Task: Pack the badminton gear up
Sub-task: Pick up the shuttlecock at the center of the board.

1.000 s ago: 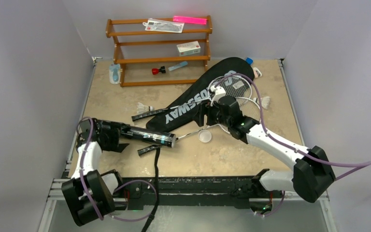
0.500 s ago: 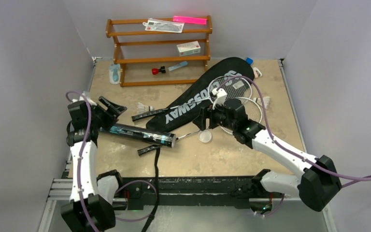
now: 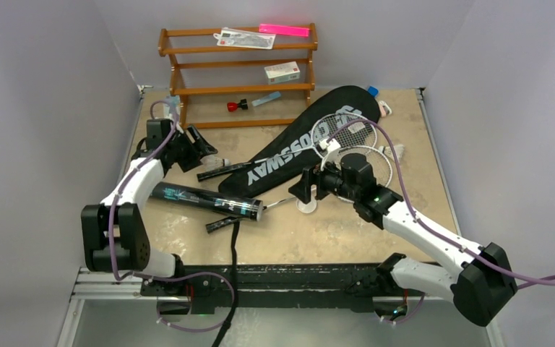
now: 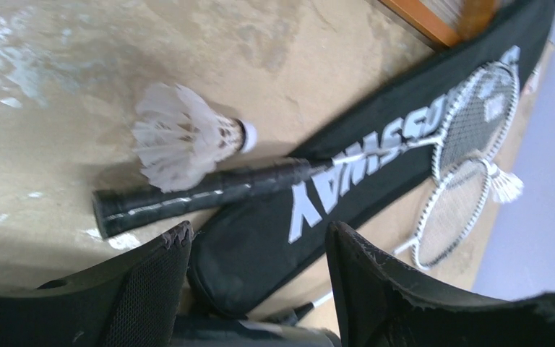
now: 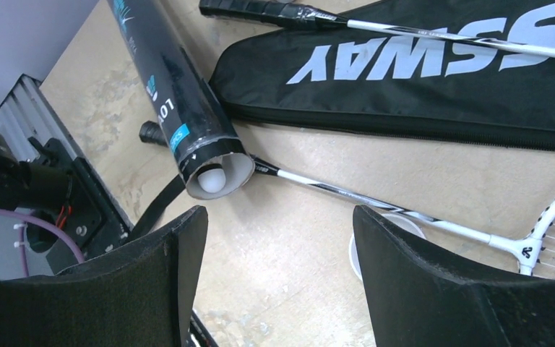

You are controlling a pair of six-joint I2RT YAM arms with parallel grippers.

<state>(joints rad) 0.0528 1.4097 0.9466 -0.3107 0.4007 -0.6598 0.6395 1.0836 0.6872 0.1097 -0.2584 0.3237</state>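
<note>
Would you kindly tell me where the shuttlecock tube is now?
Top view: the dark tube lies left of centre, nearer than the black bag, its open end pointing toward the right gripper.

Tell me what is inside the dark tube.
In the open mouth of the tube sits a white, rounded shuttlecock base. Its opaque wall hides everything deeper, so the count cannot be told.
</note>
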